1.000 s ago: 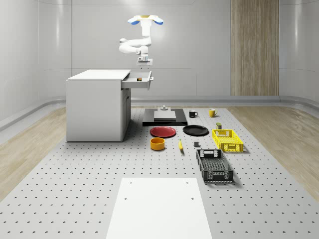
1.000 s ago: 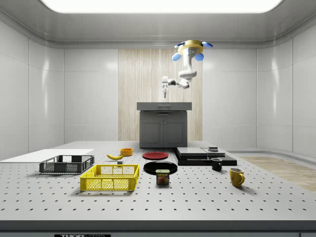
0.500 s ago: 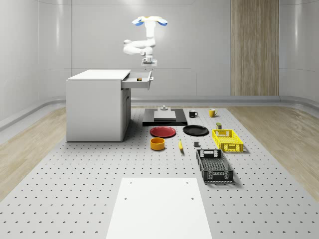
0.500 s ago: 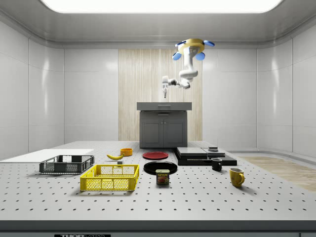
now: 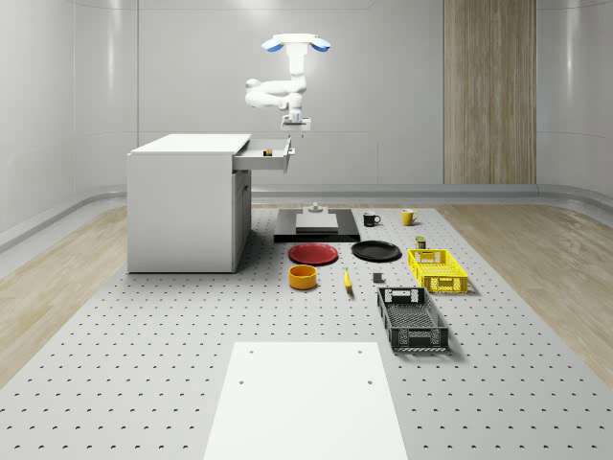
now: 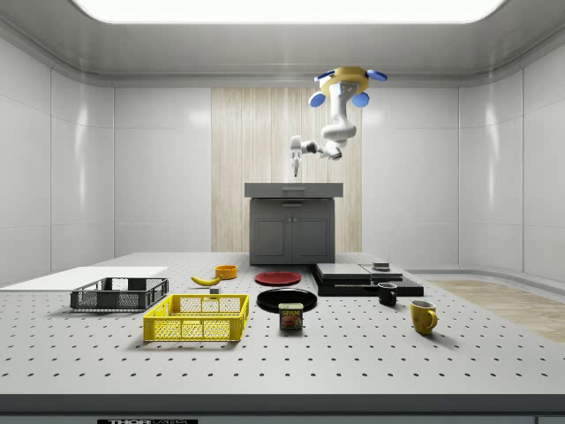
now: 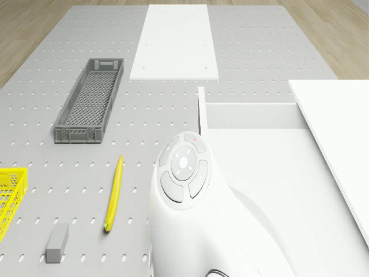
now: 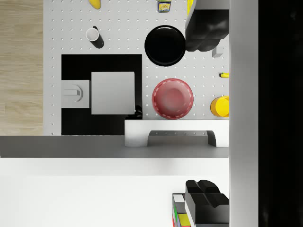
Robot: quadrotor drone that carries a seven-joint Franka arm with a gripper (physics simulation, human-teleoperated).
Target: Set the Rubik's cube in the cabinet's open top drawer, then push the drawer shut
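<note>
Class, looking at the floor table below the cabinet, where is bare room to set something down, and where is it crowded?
Bare: the stretch between the cabinet and the white sheet. Crowded: around the red plate, black plate, yellow crate and grey crate.

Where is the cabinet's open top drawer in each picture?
Whole-scene view: the drawer juts from the cabinet toward the view's right.
Side view: its front faces the camera, atop the cabinet.
Drone view: white tray beside the arm.
Wrist view: handled front.
Shared landmark: the red plate on the floor near it.
</note>
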